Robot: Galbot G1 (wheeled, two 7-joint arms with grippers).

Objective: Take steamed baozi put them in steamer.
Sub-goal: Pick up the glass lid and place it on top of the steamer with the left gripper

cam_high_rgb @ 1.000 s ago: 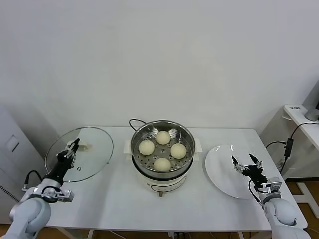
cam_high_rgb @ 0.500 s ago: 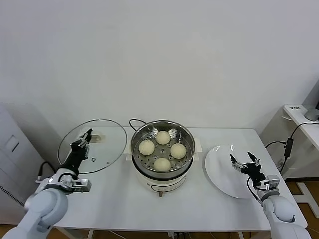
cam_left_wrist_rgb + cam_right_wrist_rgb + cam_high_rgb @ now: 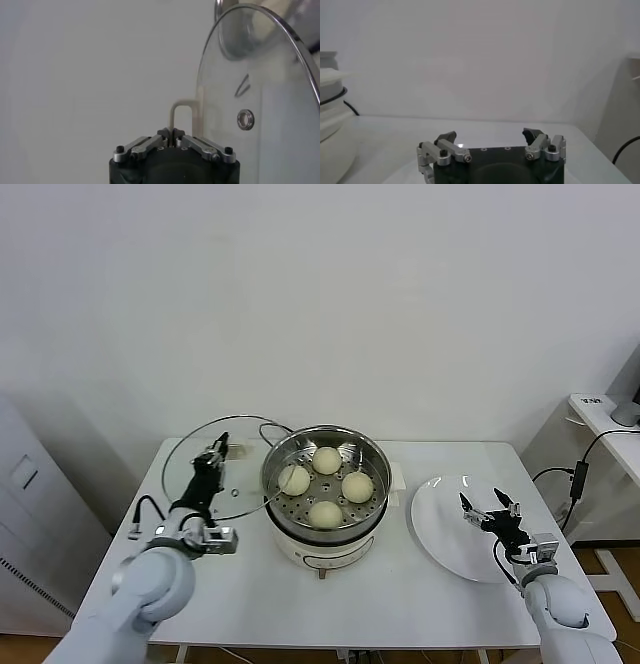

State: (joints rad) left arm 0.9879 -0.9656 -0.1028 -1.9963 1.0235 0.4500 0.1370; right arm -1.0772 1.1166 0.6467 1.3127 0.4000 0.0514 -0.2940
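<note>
Now | left tool [image 3: 208, 467] clamped on glass lid [image 3: 215, 479] handle, steamer [image 3: 326, 484] just right | four buns [image 3: 326, 487] inside | right tool [image 3: 492, 515] spread, idle over plate [image 3: 448, 534]

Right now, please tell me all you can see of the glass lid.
The glass lid is a round clear pane with a thin metal rim, a small metal vent eyelet and a cream loop handle. The left gripper is shut on that handle and holds the lid tilted in the air, left of the steamer. Its right edge overlaps the steamer's rim in the head view; whether they touch is unclear.
</note>
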